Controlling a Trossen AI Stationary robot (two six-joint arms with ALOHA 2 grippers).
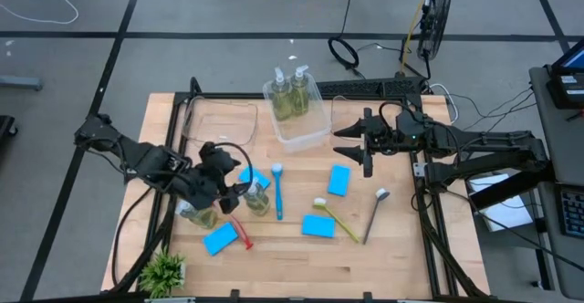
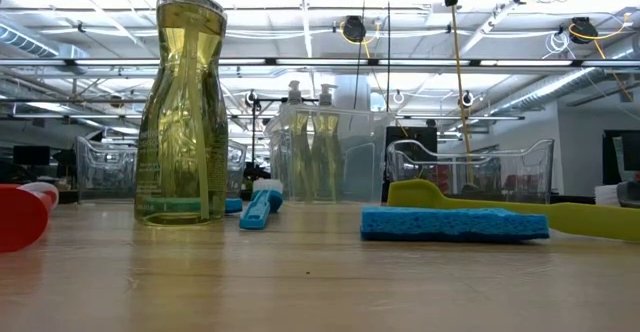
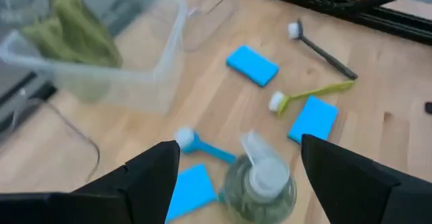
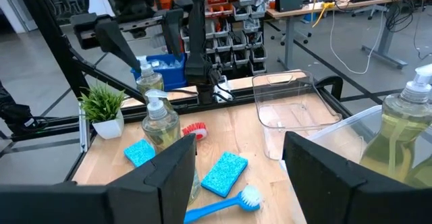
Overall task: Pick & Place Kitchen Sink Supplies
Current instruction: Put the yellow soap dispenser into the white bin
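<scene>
You have a small green potted plant (image 1: pixel 162 272) at the wooden table's (image 1: pixel 292 271) near left corner, three clear plastic bins (image 1: pixel 222 120) along the far edge — and a floor fan (image 1: pixel 438 11) beyond it.

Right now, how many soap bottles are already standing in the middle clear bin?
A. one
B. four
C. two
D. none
C: the high view shows two soap bottles upright side by side in the middle bin, while two more bottles stand out on the table by the left gripper.
</scene>
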